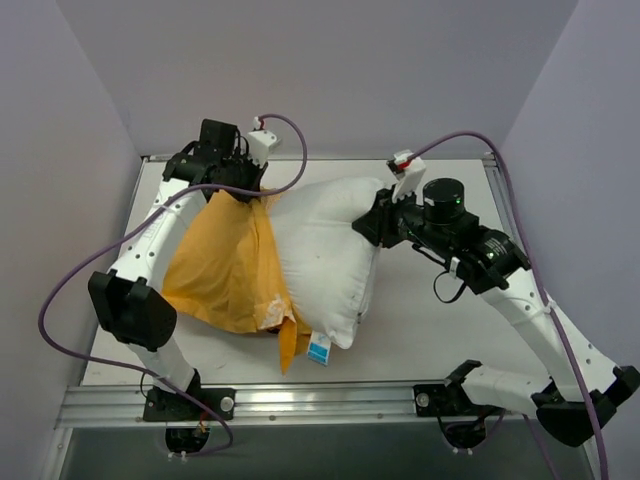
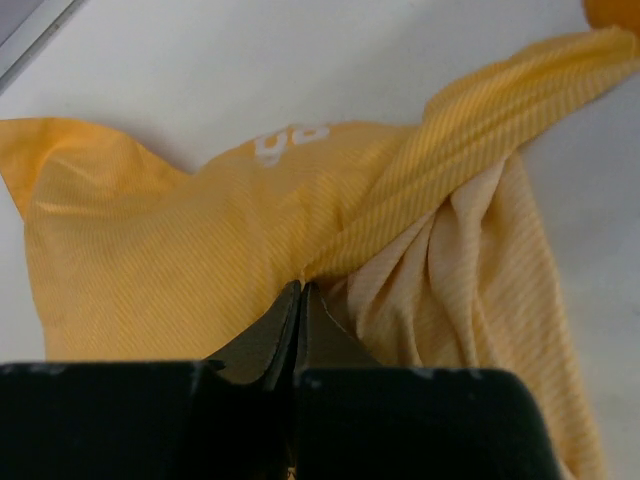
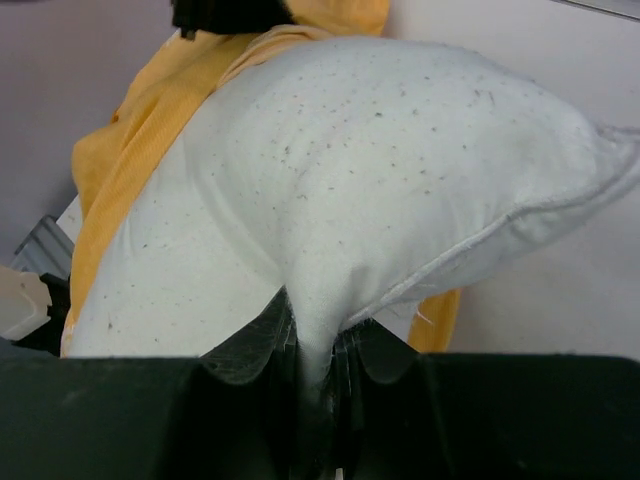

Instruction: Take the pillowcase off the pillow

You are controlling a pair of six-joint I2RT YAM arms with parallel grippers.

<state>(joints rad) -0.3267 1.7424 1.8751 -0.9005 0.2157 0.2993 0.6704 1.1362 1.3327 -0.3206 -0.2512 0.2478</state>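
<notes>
The left tool [image 2: 299, 292] pinches the pillowcase [image 1: 215, 270], the right tool [image 3: 315, 335] grips the pillow [image 1: 320, 245], apparently half uncovered.

The white pillow [image 1: 322, 250] lies mid-table [image 1: 430, 335] with its 9 o'clock half inside the orange-yellow pillowcase [image 1: 218, 270] and its 3 o'clock half bare. A small blue-and-white tag [image 1: 319, 350] shows at its 6 o'clock corner. My left gripper [image 1: 243, 190] meets the bunched top of the pillowcase at about 11 o'clock from the pillow's middle, and my right gripper [image 1: 368, 226] presses into the pillow's bare edge at 3 o'clock.
</notes>
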